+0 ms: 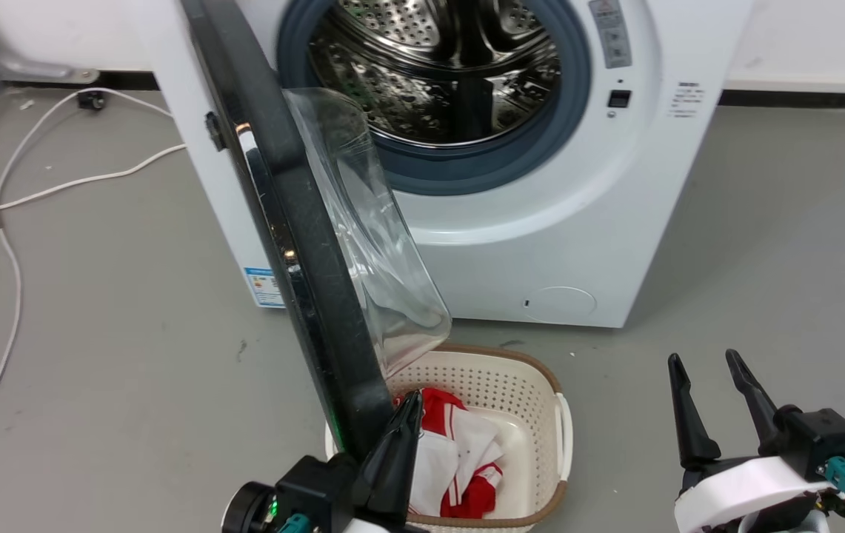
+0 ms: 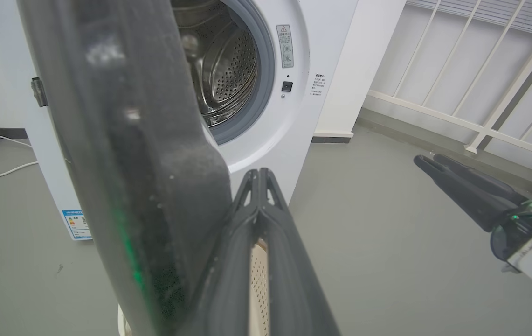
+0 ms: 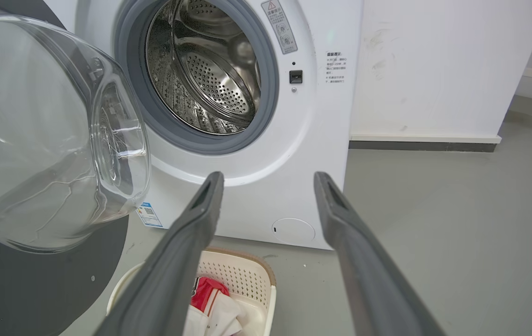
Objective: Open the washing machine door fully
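The white washing machine [image 1: 540,244] stands ahead with its steel drum [image 1: 437,66] exposed. Its glossy black washing machine door [image 1: 296,244] is swung out towards me and shows nearly edge-on, with the clear glass bowl [image 1: 378,244] bulging to the right. My left gripper [image 1: 413,403] is shut with nothing between its fingers, and its tips lie against the inner side of the door's lower rim. In the left wrist view the door [image 2: 130,163] rises just left of the gripper [image 2: 259,173]. My right gripper [image 1: 702,357] stands open over the floor at the lower right, clear of the door [image 3: 46,140].
A cream laundry basket [image 1: 533,385] holding red and white clothes [image 1: 459,451] sits on the floor under the door's edge. A white cable [image 1: 7,244] trails across the grey floor at the left. A white railing [image 2: 480,93] stands right of the machine.
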Controlling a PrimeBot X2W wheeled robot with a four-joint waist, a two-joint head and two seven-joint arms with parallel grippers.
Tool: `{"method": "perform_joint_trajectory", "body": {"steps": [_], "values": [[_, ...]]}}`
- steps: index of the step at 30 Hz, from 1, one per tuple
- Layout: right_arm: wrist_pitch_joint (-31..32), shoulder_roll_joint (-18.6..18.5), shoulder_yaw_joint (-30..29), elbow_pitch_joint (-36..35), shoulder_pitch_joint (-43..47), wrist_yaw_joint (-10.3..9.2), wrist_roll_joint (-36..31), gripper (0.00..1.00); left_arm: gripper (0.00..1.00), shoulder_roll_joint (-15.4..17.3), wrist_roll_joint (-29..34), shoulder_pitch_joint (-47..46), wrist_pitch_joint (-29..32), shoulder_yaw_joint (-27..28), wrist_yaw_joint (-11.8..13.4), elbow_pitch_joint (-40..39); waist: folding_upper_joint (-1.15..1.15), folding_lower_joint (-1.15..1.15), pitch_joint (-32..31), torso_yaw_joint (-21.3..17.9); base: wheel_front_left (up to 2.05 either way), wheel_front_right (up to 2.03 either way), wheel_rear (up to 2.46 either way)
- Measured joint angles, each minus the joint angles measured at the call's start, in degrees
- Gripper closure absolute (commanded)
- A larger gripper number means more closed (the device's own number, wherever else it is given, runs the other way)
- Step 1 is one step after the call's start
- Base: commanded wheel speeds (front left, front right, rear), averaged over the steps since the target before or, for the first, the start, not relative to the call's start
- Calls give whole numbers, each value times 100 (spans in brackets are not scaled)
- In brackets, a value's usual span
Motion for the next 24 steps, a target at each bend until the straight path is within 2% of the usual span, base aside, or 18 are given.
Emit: {"method": "perform_joint_trajectory", "body": {"steps": [15,24], "values": [[59,1,-113,-54,133,0,-38,0,100,419,26,536,174,348,416,-425,0,0,-39,933,0,0,0],[102,2,-97,-114,124,0,-67,0,100,639,-11,563,-26,902,638,-232,0,0,80,1375,0,0,0]]}}
